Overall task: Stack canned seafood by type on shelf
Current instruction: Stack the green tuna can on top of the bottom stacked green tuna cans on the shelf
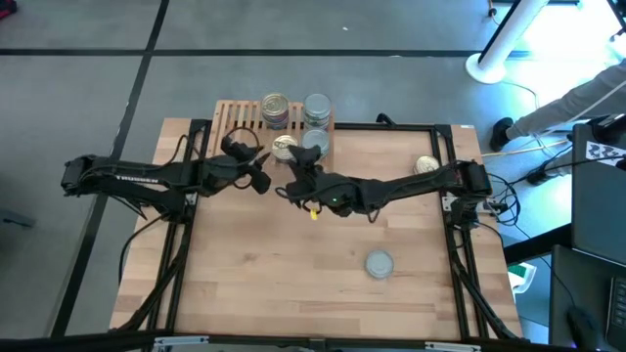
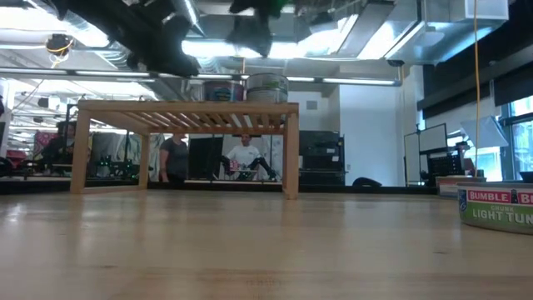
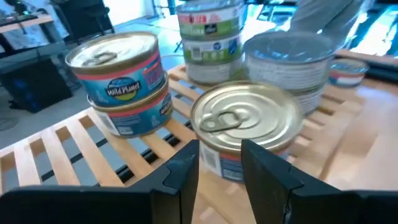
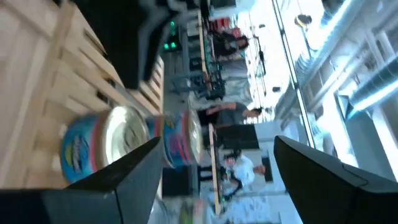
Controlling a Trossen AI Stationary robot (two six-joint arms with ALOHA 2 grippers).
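The shelf (image 1: 240, 115) stands at the table's far edge. On its slats are a gold-lidded stack (image 3: 121, 81), a green-labelled stack (image 3: 208, 37), a silver-lidded stack (image 3: 286, 62) and a single gold-lidded can (image 3: 245, 118) near the front edge. My left gripper (image 3: 221, 155) is partly open, its fingertips just before that can's near wall, nothing between them. My right gripper (image 4: 217, 155) hangs wide open above the table (image 1: 293, 178), close to the shelf's front, holding nothing. My left gripper comes nearly level from the table's left at the near side wall (image 3: 221, 163) of the single gold-lidded can, which sits upright on the slats. Its own fingers hide the spot, so I cannot tell whether they touch the can.
A gold-lidded can (image 1: 426, 164) lies on the table at the far right by the right arm. A silver-lidded can (image 1: 380, 264) sits near the front right; it shows as a labelled tin (image 2: 497, 204) in the low view. People stand in the room behind the shelf.
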